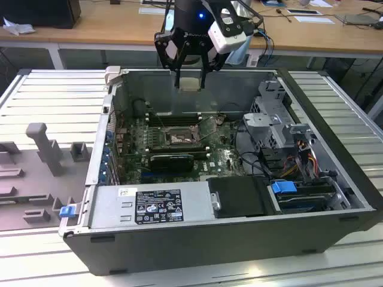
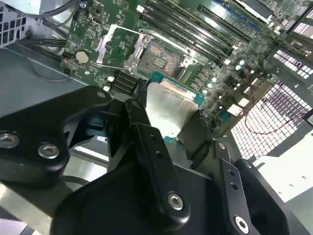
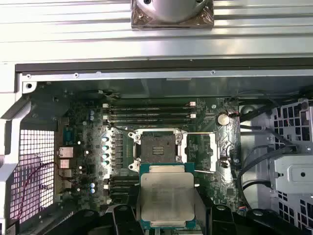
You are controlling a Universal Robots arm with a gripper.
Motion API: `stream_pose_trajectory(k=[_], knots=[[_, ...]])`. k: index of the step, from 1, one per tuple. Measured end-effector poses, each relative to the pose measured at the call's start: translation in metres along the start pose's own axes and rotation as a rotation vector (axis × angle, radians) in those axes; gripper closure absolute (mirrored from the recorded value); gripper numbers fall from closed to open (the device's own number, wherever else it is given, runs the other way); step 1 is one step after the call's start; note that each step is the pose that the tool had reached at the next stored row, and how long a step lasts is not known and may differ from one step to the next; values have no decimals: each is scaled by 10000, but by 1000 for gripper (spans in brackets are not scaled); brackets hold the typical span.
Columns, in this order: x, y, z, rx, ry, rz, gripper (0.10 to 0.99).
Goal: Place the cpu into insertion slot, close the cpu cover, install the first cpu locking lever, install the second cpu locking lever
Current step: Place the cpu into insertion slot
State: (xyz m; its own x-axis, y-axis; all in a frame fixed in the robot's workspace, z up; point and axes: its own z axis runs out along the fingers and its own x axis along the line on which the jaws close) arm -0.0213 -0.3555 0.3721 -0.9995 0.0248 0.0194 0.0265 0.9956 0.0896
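"Exterior view: where is the cpu [image 1: 190, 84]?"
"Pinched in the gripper [image 1: 190, 81], above the computer case [image 1: 227, 245]."
"Second wrist view?"
"Fingers [image 2: 144, 127] clamp it; the insertion slot [image 2: 157, 58] lies open beyond."
"First wrist view?"
"Cpu held near the slot, apart; cpu cover [image 3: 213, 147] swung open."

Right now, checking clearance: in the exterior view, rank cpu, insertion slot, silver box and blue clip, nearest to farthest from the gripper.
1. cpu, held by the gripper.
2. insertion slot, on the board below.
3. silver box, case front.
4. blue clip, front corner, the exterior view's left.
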Motion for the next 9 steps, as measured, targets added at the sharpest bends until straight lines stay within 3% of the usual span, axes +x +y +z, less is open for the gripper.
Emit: stream_pose_trajectory(k=[3, 9], knots=[[2, -1, 2, -4, -29, 321, 557], [5, -1, 8, -6, -40, 425, 557]])
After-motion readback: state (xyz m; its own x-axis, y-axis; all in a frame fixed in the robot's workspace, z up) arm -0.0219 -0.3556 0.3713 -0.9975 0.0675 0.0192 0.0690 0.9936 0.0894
